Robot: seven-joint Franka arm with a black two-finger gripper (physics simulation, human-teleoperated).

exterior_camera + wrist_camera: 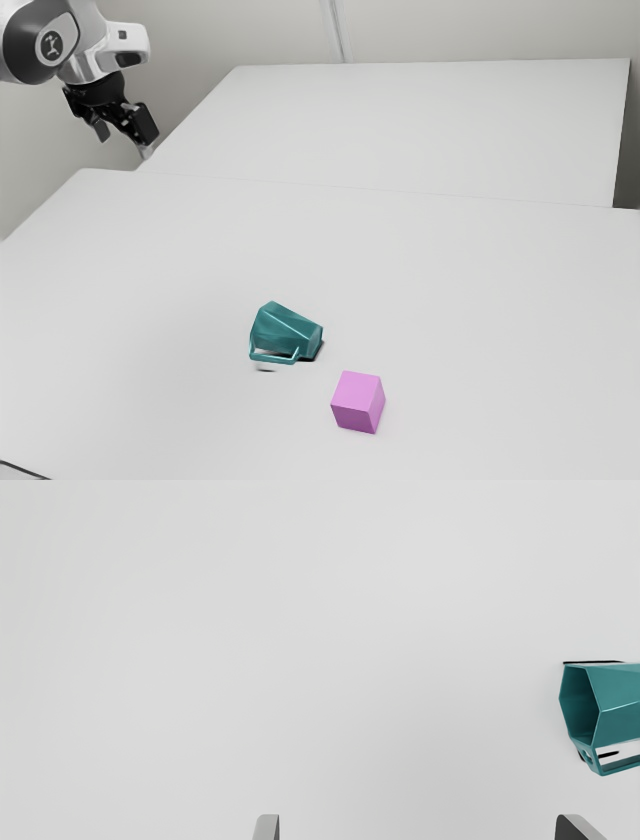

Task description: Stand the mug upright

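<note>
Looks like the first step: getting over to the mug (pixel 285 332). Up high and well apart from it with the gripper (pixel 125 143), near the top corner at the exterior view's left. Holding nothing, with fingers (pixel 267 827) spread wide. To find the mug, look on the white table (pixel 450 280): down on its side, near a pink block (pixel 357 402) but not touching it. In the wrist view, see the open mouth (pixel 580 705) out past one finger, with the handle (pixel 620 767) along the side. Hard to tell the exact turn of the handle from so far off, so best to check up close. Next, move across to the mug, go down slowly, and turn to fit one finger on each side of it. Then close softly, lift a bit, tip to bring the mouth up top, and set down flat on the bottom. Take care not to bump the block or catch the handle, and not to pinch badly, for fear of sending the mug rolling.
</note>
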